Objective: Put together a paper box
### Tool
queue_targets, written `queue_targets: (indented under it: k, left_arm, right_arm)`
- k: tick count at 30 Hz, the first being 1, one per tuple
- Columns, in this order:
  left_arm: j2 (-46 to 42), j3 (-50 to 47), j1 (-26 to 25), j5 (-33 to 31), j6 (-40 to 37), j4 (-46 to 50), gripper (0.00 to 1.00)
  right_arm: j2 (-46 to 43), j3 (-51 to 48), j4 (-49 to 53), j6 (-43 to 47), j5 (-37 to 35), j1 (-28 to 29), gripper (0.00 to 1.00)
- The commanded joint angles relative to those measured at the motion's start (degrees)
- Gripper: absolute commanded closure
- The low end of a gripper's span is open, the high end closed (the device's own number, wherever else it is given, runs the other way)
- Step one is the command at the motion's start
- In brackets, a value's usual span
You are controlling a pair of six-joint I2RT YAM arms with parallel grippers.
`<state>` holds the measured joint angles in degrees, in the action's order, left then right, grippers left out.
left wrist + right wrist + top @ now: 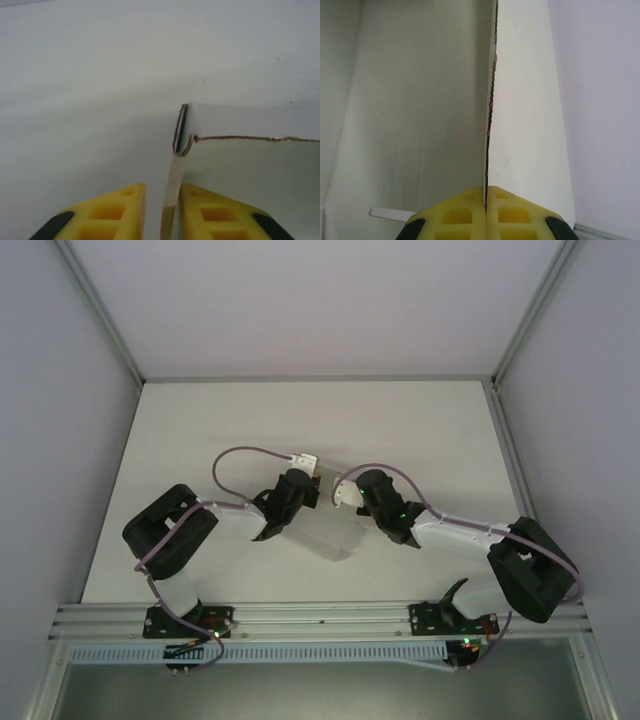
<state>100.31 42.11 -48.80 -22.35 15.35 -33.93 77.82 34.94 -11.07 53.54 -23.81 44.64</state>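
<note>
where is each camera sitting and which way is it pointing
Top external: fixed above and behind the arms, looking down on the white table; both arms show whole, meeting at the paper box mid-table.
Left wrist: on the left arm, looking forward along the yellow left jaws, which stand either side of a box panel's edge, with the table beyond.
Right wrist: on the right arm, looking forward along the yellow right jaws, shut on a box wall's raw edge.
Shared: all three views show the paper box; the two wrist views see it close up.
</note>
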Motion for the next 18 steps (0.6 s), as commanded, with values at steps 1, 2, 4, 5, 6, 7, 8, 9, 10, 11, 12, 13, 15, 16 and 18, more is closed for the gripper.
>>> queue_targets:
  k: [1, 2, 4, 5, 6, 7, 8, 9, 10, 11, 12, 13, 15, 16, 18]
  left_arm:
    - [1.64, 1.56, 0.9, -0.99, -1.47, -2.25, 0.87]
    - [1.81, 1.58, 1.0, -1.17, -1.62, -2.54, 0.92]
    - [1.6, 1.7, 1.15, -1.09, -2.02, -2.63, 1.0]
    - [1.34, 1.65, 1.11, -1.12, -2.07, -2.84, 1.0]
    - [0.89, 1.37, 1.14, -1.17, -2.17, -3.27, 1.0]
    - [0.23, 0.93, 1.15, -1.35, -2.28, -3.95, 1.0]
    - [-0.38, 0.4, 1.08, -1.46, -2.28, -4.29, 1.0]
    - [-1.13, 0.09, 1.14, -2.14, -2.28, -4.46, 1.0]
    - [-1.6, -0.21, 1.14, -2.83, -2.26, -4.56, 1.0]
    - [-2.15, -0.36, 1.15, -3.64, -2.21, -4.2, 1.0]
    - [-2.63, -0.32, 1.13, -4.91, -1.97, -3.28, 1.0]
    - [-2.99, -0.19, 1.12, -5.45, -2.11, -2.45, 1.0]
    - [-3.69, -0.6, 0.97, -7.27, -1.64, -1.71, 1.0]
    - [-4.16, -0.99, 0.98, -7.36, -1.15, -1.64, 1.0]
    - [-5.05, -1.57, 0.85, -7.45, -0.94, -1.33, 1.0]
  right_arm:
    - [-3.14, -1.4, -0.67, 0.5, 3.79, 0.0, 1.0]
    - [-3.68, -1.69, -0.71, 0.42, 4.07, 0.0, 1.0]
    - [-4.51, -1.89, -0.48, 0.33, 4.17, -0.19, 1.0]
    - [-4.84, -1.89, -0.15, -0.02, 4.31, -0.32, 1.0]
    - [-5.17, -1.58, 0.65, -0.45, 4.59, -0.47, 1.0]
    - [-5.5, -1.5, 0.79, -1.02, 4.6, -0.53, 0.97]
    - [-5.93, -1.53, 0.57, -1.66, 4.29, -0.62, 0.88]
    - [-6.49, -1.5, 0.57, -2.26, 4.2, -0.69, 0.84]
    - [-7.21, -1.52, 0.53, -2.9, 4.29, -0.87, 0.8]
    - [-8.1, -1.52, 0.36, -3.91, 4.29, -1.03, 0.69]
    - [-9.4, -1.51, 0.19, -5.28, 4.43, -1.06, 0.52]
    - [-11.1, -1.52, -0.11, -6.54, 4.84, -1.11, 0.47]
    - [-15.58, -1.69, -0.97, -9.43, 5.93, -1.31, 0.0]
    - [-17.82, -1.86, -1.91, -10.85, 5.89, -1.39, 0.0]
    - [-22.07, -1.84, -3.34, -14.46, 5.86, -2.49, 0.0]
